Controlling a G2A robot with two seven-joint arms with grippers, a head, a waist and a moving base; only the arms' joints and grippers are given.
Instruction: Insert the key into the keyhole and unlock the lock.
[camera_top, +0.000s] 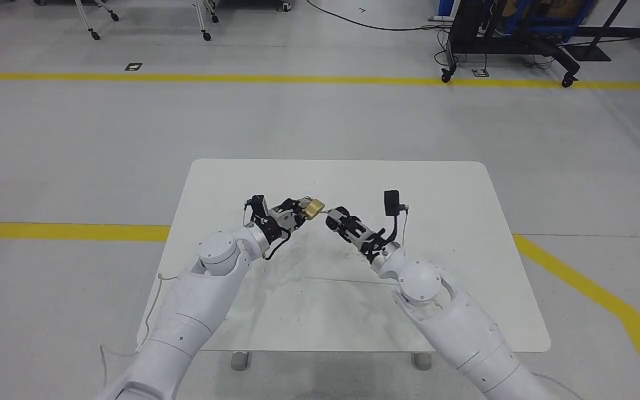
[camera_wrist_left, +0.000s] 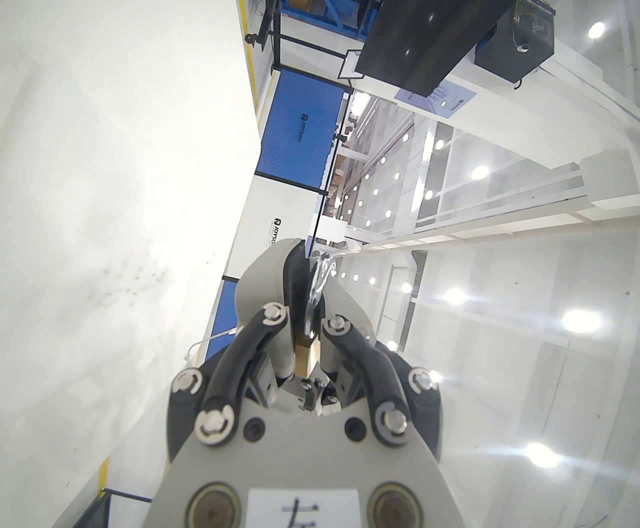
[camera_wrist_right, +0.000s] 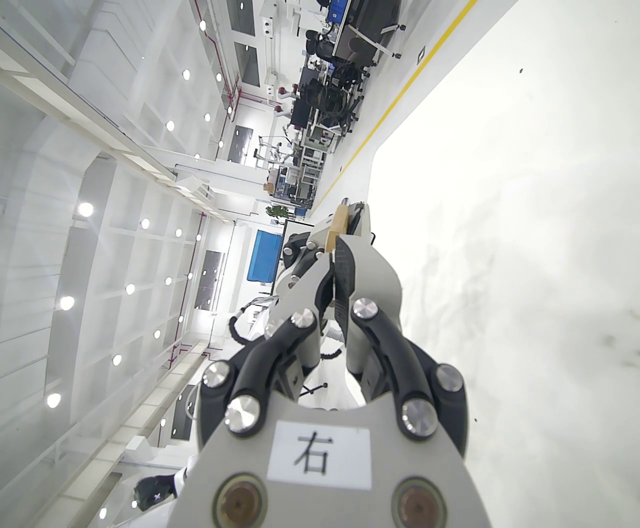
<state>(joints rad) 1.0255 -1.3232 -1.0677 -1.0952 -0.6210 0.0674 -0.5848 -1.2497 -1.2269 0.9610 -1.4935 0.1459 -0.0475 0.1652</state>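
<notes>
Left claw (camera_wrist_left: 312, 270) gripping lock (camera_top: 314, 207) | right claw (camera_wrist_right: 334, 260) pinched shut by lock | white wrist label (camera_wrist_right: 320, 452)

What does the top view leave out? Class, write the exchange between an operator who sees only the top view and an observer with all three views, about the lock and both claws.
Operator: Which claw holds that lock?
Observer: The left claw. Its wrist view shows it shut on the lock, with the brass body and a shiny metal part in its grip.
Operator: And the right claw?
Observer: Shut on a thin metal strip, apparently the key. Whether it has entered the lock I cannot tell.
</notes>
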